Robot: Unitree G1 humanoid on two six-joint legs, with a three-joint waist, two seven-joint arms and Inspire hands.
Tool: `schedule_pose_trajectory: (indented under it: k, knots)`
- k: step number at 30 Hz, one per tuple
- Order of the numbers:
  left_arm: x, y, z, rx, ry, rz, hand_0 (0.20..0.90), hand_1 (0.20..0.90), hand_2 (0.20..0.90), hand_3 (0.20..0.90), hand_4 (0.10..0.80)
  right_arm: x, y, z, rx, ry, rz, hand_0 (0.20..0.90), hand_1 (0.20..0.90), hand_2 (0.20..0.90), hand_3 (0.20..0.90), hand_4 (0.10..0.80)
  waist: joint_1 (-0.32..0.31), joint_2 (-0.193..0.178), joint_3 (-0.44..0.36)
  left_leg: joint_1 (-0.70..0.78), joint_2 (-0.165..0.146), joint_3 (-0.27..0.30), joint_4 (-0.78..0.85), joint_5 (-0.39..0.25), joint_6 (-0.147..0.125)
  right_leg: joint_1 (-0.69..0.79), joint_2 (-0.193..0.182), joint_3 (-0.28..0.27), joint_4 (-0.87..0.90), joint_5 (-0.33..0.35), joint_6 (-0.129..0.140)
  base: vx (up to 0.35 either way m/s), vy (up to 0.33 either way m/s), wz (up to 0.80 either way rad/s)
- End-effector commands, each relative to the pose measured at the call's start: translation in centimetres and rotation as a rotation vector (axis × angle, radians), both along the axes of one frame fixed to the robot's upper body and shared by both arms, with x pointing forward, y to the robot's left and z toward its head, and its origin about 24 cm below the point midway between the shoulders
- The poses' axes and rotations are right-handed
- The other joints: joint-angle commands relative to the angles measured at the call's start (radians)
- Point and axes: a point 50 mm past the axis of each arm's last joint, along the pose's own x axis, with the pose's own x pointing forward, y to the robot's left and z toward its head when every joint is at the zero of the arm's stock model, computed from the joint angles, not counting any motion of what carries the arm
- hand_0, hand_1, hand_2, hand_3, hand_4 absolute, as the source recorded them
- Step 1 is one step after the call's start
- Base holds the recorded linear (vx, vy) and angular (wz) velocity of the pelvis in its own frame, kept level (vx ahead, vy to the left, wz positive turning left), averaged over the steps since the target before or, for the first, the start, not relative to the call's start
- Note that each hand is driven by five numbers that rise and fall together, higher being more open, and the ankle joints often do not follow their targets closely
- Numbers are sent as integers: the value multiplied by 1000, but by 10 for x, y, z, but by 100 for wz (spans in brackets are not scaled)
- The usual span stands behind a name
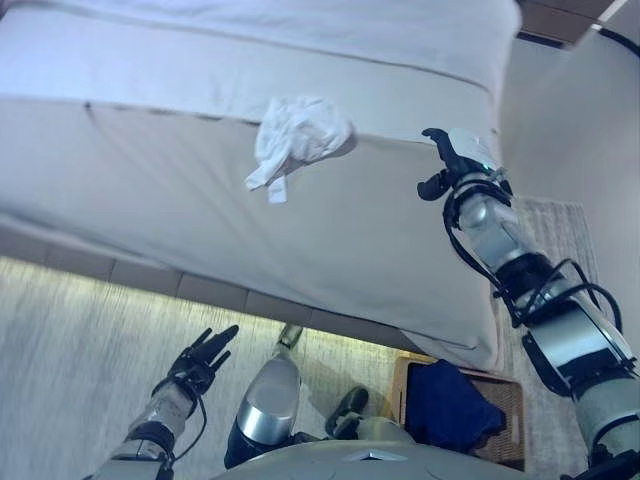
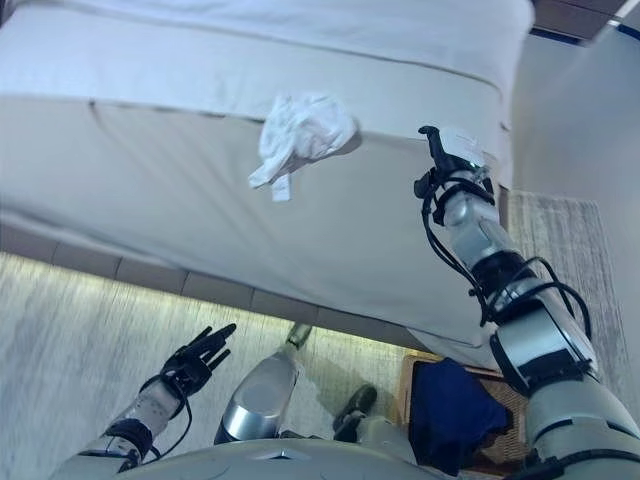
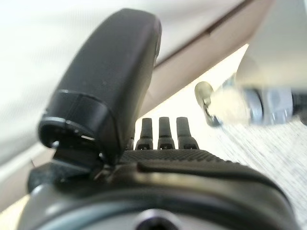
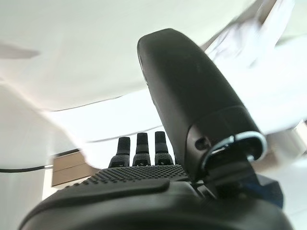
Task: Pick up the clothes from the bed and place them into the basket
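A crumpled white garment (image 1: 295, 140) lies on top of the bed (image 1: 200, 210). My right hand (image 1: 455, 160) is raised beside the bed's edge, to the right of the garment and apart from it, fingers straight and empty (image 4: 139, 148). Low over the floor, my left hand (image 1: 200, 362) is open and holds nothing. The wicker basket (image 1: 505, 395) stands on the floor at the bed's foot corner with a dark blue garment (image 1: 450, 405) in it.
The bed's white cover (image 1: 300, 40) stretches across the top. A pale rug (image 1: 560, 225) lies on the floor to the right of the bed. A pale rug (image 1: 70, 340) spreads on the left.
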Motion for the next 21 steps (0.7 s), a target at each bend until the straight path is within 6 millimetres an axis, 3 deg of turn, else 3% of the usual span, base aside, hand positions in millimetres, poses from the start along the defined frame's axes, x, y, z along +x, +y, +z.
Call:
schedule_pose_trajectory:
  k: [1, 6, 11, 21]
  knots:
    - [16, 3, 13, 1, -92, -46, 900, 900, 900, 900, 800, 14, 2, 89, -130, -271, -91, 900, 900, 900, 900, 800, 73, -20, 75, -42, -64, 57, 90, -150, 127, -81, -53, 40, 120, 79, -17, -70, 22, 38]
    - [29, -1, 22, -22, -164, -69, 900, 900, 900, 900, 800, 19, -11, 107, -122, -239, -208, 900, 900, 900, 900, 800, 127, -9, 129, -131, -72, 32, 108, -129, 124, -155, -73, -16, 180, 80, -4, -68, 63, 27]
    - [30, -11, 22, -89, -228, -91, 900, 900, 900, 900, 800, 18, -20, 117, -145, -250, -281, 900, 900, 900, 900, 800, 144, 4, 130, -241, -75, 9, 130, -103, 125, -264, -88, -59, 255, 68, 6, -61, 107, 26]
    - [31, -36, 23, -225, -337, -137, 900, 900, 900, 900, 800, 10, 1, 165, -115, -625, -323, 900, 900, 900, 900, 800, 159, 40, 130, -433, -87, -35, 167, -64, 122, -476, -96, -121, 374, 24, 13, -63, 55, 6]
